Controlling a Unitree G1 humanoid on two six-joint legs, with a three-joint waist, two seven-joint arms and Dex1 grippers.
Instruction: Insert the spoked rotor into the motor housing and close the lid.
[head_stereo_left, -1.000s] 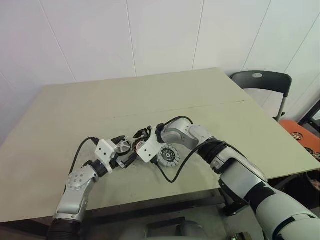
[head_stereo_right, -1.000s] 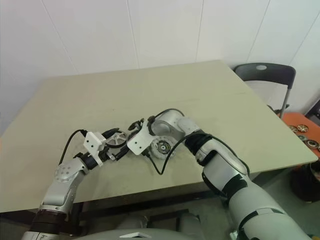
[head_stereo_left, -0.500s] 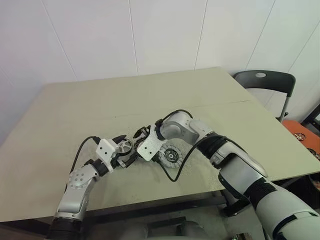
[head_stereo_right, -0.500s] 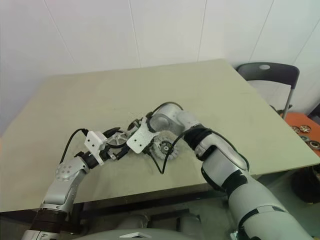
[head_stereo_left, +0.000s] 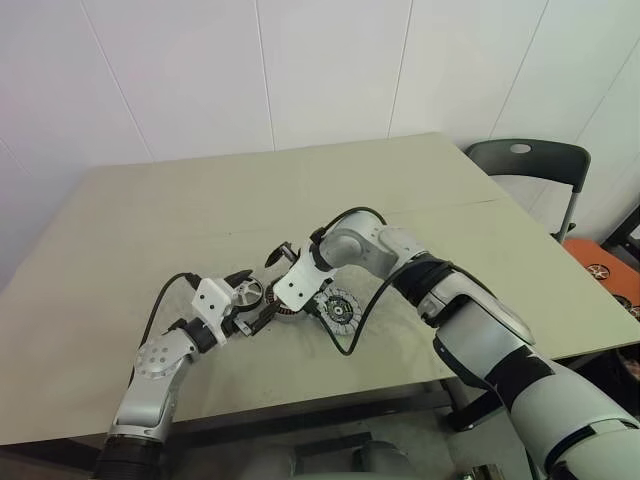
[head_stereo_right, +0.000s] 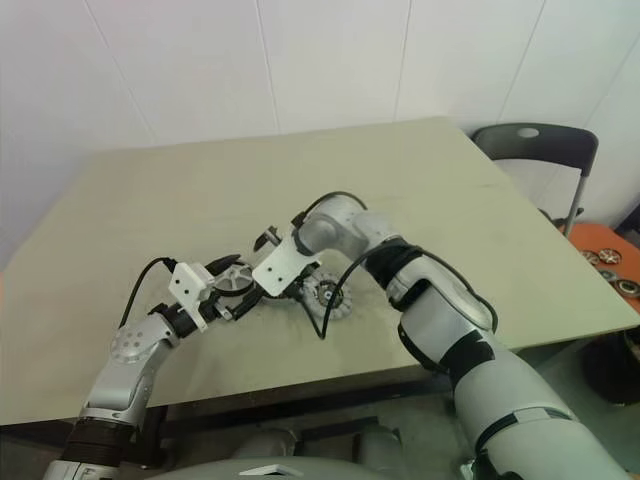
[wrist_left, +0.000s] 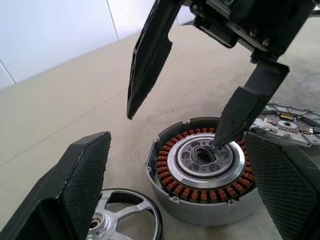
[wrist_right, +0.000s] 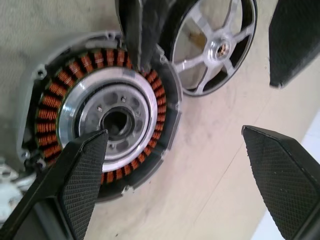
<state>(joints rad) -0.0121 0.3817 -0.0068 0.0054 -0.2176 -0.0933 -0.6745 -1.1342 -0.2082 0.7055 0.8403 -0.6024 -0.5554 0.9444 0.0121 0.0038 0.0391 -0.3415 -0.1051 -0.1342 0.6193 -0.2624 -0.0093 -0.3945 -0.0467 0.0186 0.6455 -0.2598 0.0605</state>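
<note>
My right tool (wrist_left: 200, 95) hangs wide, empty over the motor housing (wrist_left: 202, 167); left tool (wrist_left: 180, 190) wide too; lid (wrist_right: 212, 45) off, rotor not inserted.

The two head views look down and forward from above the robot's arms, taking in the whole beige table (head_stereo_left: 120, 230), the white wall behind it and a dark chair (head_stereo_left: 525, 160) at the far right. They stand side by side, so the same scene sits slightly further left in the right eye view.

The left wrist view sits low, near the tabletop, looking nearly level between its own fingers at the motor housing (wrist_left: 202, 167) close up, with the spoked rotor nearer still.

The right wrist view looks steeply down from close above onto the same motor housing and rotor, which all four views share.
</note>
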